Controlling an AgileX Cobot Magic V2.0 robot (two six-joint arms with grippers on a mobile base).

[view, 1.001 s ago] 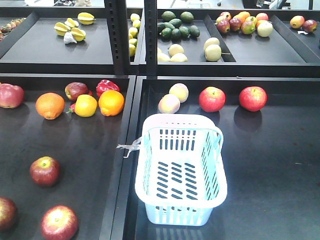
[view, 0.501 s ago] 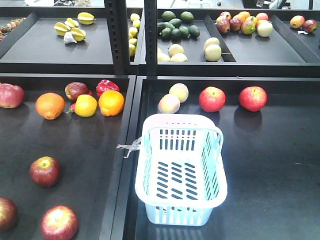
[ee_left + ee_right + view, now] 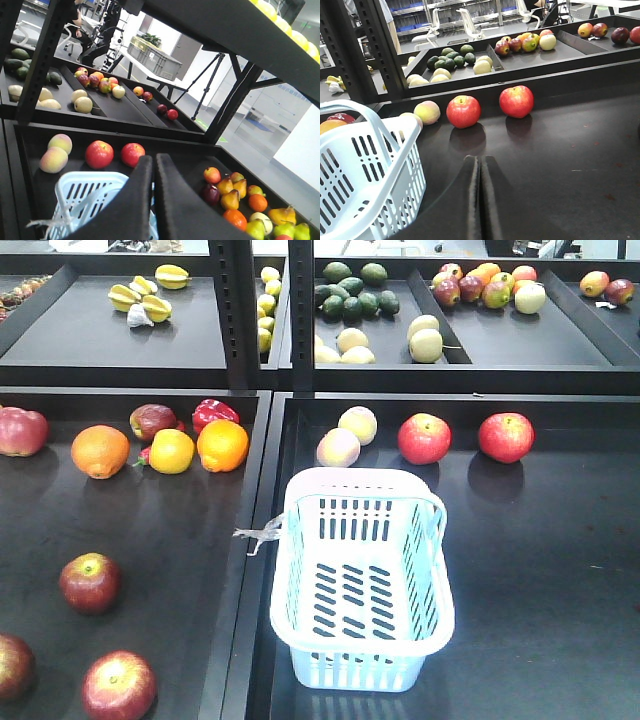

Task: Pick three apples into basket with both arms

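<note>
Three dark red apples with yellow-green stem patches lie on the left tray in the front view: one (image 3: 90, 582), one (image 3: 118, 685) and one at the left edge (image 3: 12, 665). The pale blue-white basket (image 3: 360, 518) stands empty at the front of the right tray; it also shows in the left wrist view (image 3: 85, 195) and the right wrist view (image 3: 365, 165). Neither arm shows in the front view. My left gripper (image 3: 153, 159) is shut and empty, held up high and sideways. My right gripper (image 3: 479, 159) is shut and empty, low over the tray to the right of the basket.
Two brighter red apples (image 3: 424, 438) (image 3: 505, 436) and two pale peaches (image 3: 348, 436) lie behind the basket. Oranges (image 3: 100, 451), a red pepper (image 3: 213, 413) and other fruit sit at the back of the left tray. Black shelf posts (image 3: 300, 315) and an upper shelf stand behind.
</note>
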